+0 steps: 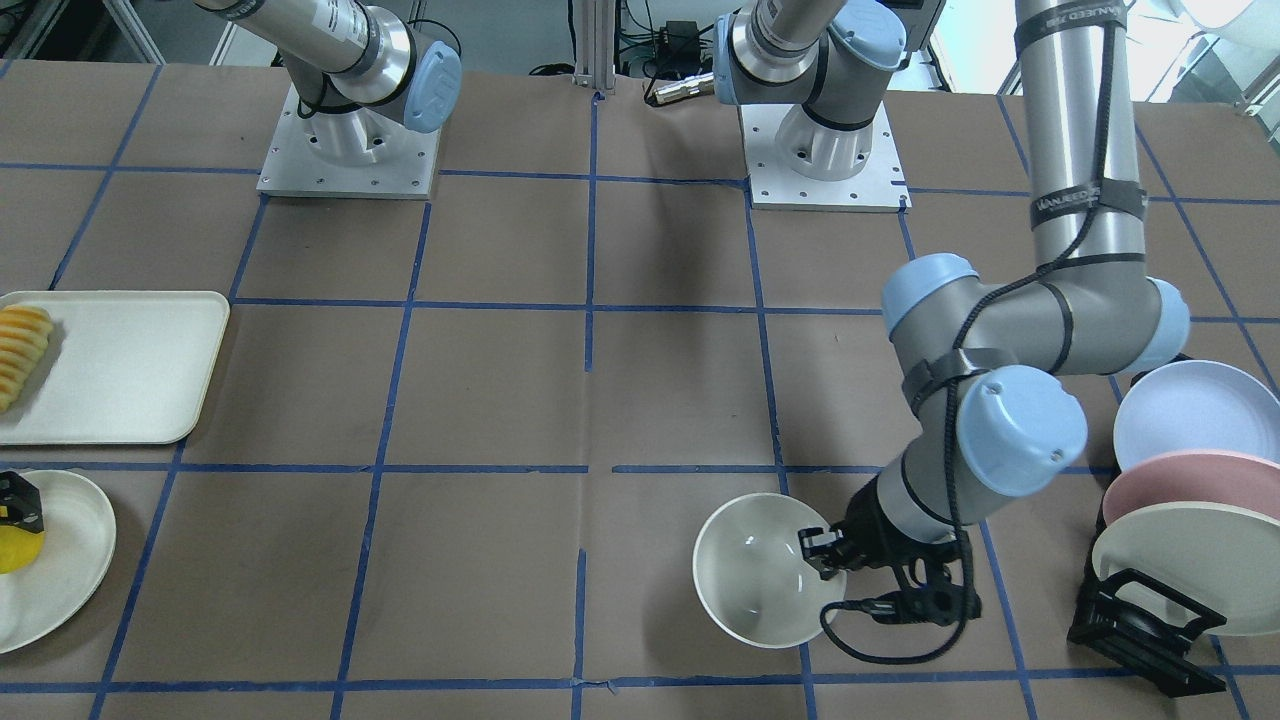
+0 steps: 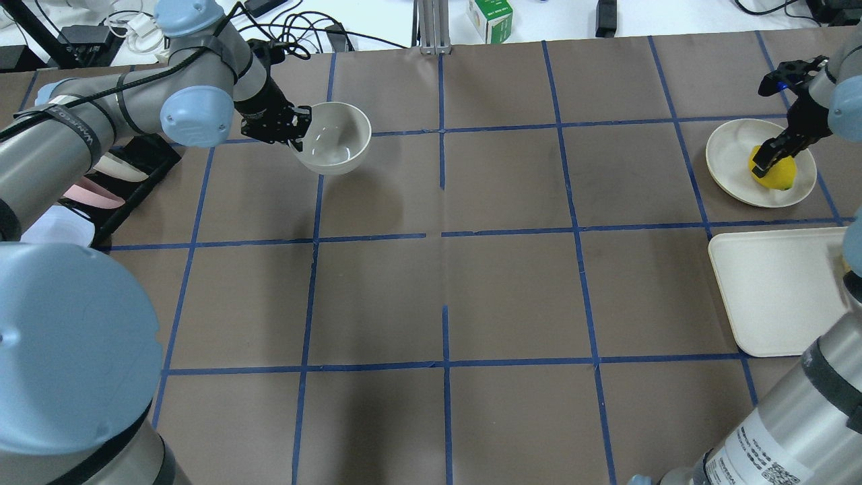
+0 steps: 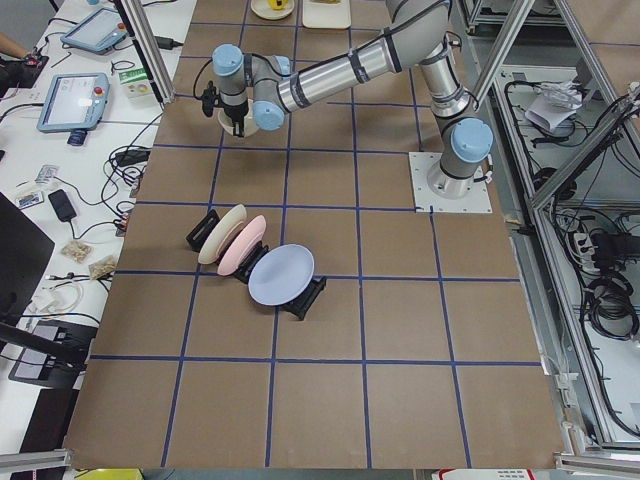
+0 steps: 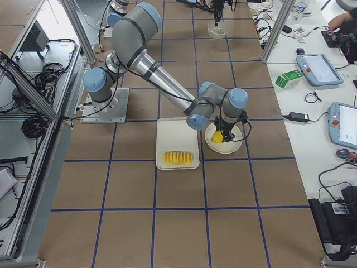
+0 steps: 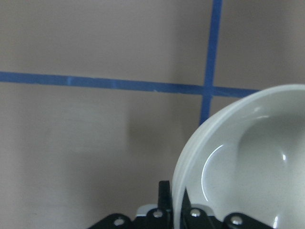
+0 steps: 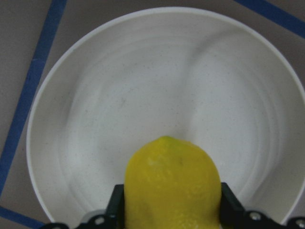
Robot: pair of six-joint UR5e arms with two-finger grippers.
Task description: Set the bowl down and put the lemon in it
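The off-white bowl (image 2: 335, 137) hangs tilted a little above the table left of centre near the top of the overhead view. My left gripper (image 2: 296, 131) is shut on its rim. The left wrist view shows the rim (image 5: 190, 162) running between the fingers. The front view shows the bowl (image 1: 757, 570) beside the left gripper (image 1: 825, 555). The yellow lemon (image 2: 774, 173) lies on a round off-white plate (image 2: 731, 151) at the far right. My right gripper (image 2: 768, 162) is closing on the lemon (image 6: 171, 183), one finger on each side, over the plate (image 6: 143, 76).
An off-white tray (image 1: 130, 370) with a row of yellow-orange slices (image 1: 22, 352) lies next to the lemon's plate. A black rack with lilac, pink and off-white plates (image 1: 1190, 520) stands beside the left arm. Blue tape lines cross the brown table.
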